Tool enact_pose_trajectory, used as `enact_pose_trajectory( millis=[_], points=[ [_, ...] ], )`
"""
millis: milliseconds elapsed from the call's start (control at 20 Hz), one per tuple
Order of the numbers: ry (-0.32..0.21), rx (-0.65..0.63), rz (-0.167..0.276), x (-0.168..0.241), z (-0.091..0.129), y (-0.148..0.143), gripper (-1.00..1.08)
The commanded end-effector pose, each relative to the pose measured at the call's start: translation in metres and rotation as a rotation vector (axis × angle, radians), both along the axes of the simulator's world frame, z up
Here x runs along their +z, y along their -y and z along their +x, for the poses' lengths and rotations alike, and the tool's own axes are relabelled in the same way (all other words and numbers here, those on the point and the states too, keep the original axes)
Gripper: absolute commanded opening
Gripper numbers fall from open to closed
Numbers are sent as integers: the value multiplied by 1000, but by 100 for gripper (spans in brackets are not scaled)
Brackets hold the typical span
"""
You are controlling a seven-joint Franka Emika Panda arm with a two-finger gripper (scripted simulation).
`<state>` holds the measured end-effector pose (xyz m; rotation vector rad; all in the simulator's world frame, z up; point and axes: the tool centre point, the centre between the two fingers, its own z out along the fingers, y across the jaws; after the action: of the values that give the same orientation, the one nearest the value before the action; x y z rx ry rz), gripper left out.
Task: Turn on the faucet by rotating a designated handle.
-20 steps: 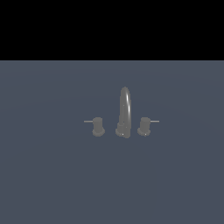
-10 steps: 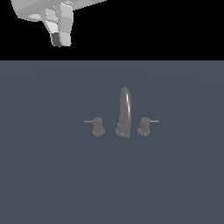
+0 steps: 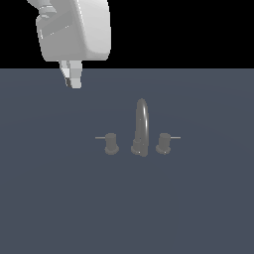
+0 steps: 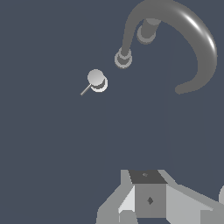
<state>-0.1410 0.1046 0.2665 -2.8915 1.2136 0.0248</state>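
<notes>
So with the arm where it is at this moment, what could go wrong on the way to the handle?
1. The two knobs look alike; the arm could settle on the other knob instead of the handle.
2. The handle's lever rod is thin, so the fingers may slip off or miss it.
3. The gripper hangs high and off to the exterior view's left; a descent drifting right could clip the faucet spout.

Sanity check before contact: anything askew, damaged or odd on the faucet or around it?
Nothing stands out. The faucet stands upright with its spout arched, the handle and its twin knob sit level on either side with lever rods pointing outward. The claw hangs clear of it all, up toward the exterior view's left.
</notes>
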Motion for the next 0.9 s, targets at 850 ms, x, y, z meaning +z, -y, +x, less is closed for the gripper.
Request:
enact_pose_trajectory(
  millis=[850],
  points=[
    [4, -344, -1, -94, 75, -12, -100]
  ],
)
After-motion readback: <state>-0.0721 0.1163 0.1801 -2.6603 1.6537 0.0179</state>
